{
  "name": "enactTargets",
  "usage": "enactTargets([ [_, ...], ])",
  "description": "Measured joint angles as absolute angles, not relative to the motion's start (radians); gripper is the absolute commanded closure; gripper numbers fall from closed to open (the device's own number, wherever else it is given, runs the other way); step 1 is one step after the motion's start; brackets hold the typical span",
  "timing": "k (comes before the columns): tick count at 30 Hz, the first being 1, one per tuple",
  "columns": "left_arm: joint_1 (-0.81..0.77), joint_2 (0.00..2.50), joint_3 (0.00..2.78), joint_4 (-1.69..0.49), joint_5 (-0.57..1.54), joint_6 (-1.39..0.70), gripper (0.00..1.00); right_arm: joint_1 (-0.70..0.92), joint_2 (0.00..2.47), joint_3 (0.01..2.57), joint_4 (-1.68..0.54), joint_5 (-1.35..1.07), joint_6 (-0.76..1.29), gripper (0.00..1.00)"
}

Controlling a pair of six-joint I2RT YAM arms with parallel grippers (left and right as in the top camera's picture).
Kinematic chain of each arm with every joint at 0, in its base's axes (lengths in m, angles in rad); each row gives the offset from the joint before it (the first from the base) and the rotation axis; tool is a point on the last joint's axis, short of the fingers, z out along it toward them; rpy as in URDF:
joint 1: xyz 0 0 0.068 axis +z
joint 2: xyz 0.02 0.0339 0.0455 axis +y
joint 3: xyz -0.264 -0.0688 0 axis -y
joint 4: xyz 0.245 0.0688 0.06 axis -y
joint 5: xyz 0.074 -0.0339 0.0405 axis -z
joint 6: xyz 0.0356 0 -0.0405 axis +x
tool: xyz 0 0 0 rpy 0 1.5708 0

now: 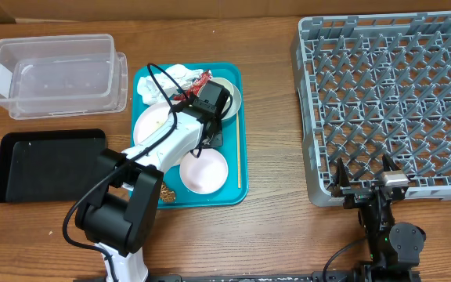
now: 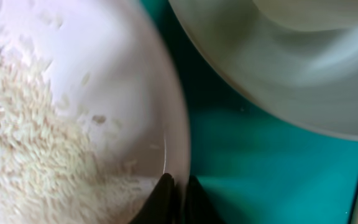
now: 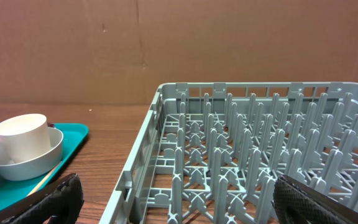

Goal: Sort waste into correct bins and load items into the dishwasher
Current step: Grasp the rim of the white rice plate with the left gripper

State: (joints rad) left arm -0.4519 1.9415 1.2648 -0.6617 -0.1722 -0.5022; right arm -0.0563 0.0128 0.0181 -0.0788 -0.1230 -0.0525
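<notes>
Between the nearly closed fingers of my left claw (image 2: 179,193) sits the rim of the plate (image 2: 123,74). Its scattered rice (image 2: 23,155) lies off to the claw's left, the teal tray (image 2: 260,168) shows bare just ahead, and a pale bowl (image 2: 278,56) is beyond that to the right. My right claw (image 3: 179,202) hangs spread wide, holding nothing, with the dishwasher rack (image 3: 253,149) directly ahead of it.

R fingers (image 3: 58,200) spread, empty | grey rack (image 3: 260,155) ahead | teal tray (image 3: 73,134) L: cup (image 3: 20,137) in bowl (image 3: 33,165)
</notes>
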Motion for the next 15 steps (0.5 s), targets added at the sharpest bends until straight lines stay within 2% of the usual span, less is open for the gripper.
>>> enactTargets([
  [10,-0.452,1.942,1.284,-0.703,-0.176,-0.501,0.96,-0.056,0.013,0.018,-0.079,-0.123,-0.053,0.00],
  [15,-0.455,1.942,1.362,-0.820,-0.194,-0.501,0.96,-0.056,0.013,0.018,-0.079,-0.123,-0.052,0.00],
])
